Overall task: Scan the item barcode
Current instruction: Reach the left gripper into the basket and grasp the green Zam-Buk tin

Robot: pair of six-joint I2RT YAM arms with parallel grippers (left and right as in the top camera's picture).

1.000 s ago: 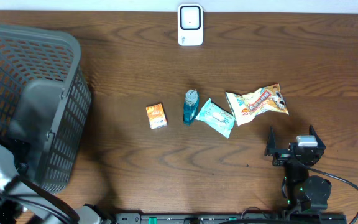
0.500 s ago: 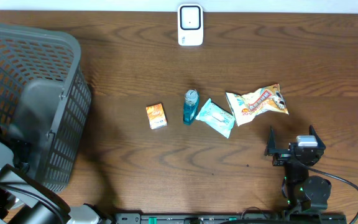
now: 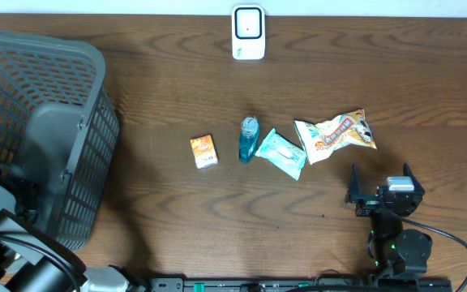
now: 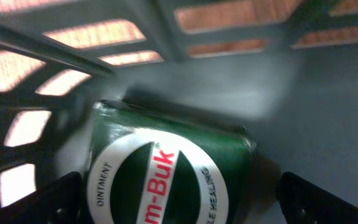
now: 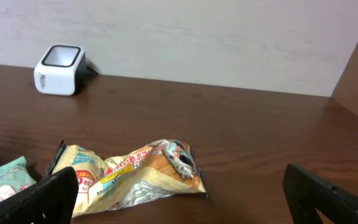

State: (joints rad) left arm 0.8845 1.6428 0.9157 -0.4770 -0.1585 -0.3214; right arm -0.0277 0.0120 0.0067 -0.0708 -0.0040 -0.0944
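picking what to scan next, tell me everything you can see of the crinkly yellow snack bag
The snack bag is a crumpled, shiny yellow-and-cream plastic pouch with red lettering and a cartoon print. It lies flat on the wooden table, just right of a teal packet. The open right gripper is near, not touching.

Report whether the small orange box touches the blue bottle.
Apart. The overhead view shows a clear gap between the small orange box and the blue bottle.

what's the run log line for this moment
left gripper: open, inside grey mesh plastic basket, facing green ointment box | right gripper: open, empty, near yellow snack bag | white scanner: no item
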